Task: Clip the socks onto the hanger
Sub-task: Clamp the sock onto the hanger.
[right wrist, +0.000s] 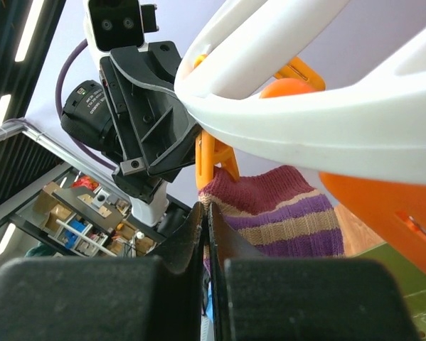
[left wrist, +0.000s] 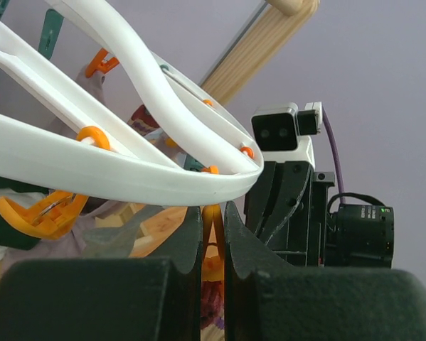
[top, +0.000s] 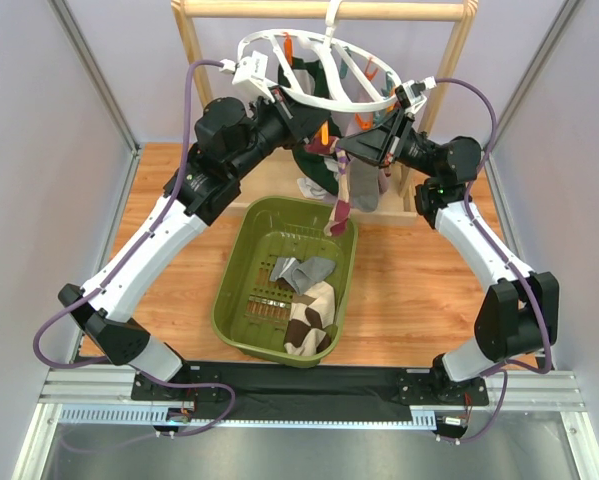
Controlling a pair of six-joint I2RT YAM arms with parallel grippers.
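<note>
Squeezing orange clip [left wrist: 213, 257], nearly closed left pincer [left wrist: 213, 214] likely spreads it for maroon striped sock [right wrist: 284, 213] clamped in fully closed right pincer [right wrist: 206, 211].

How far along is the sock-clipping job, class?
Done: a dark green sock hangs from the hanger. In hand: the left gripper pinches an orange clip while the right gripper holds the maroon striped sock. Left: the grey sock and argyle sock lie in the basket.
</note>
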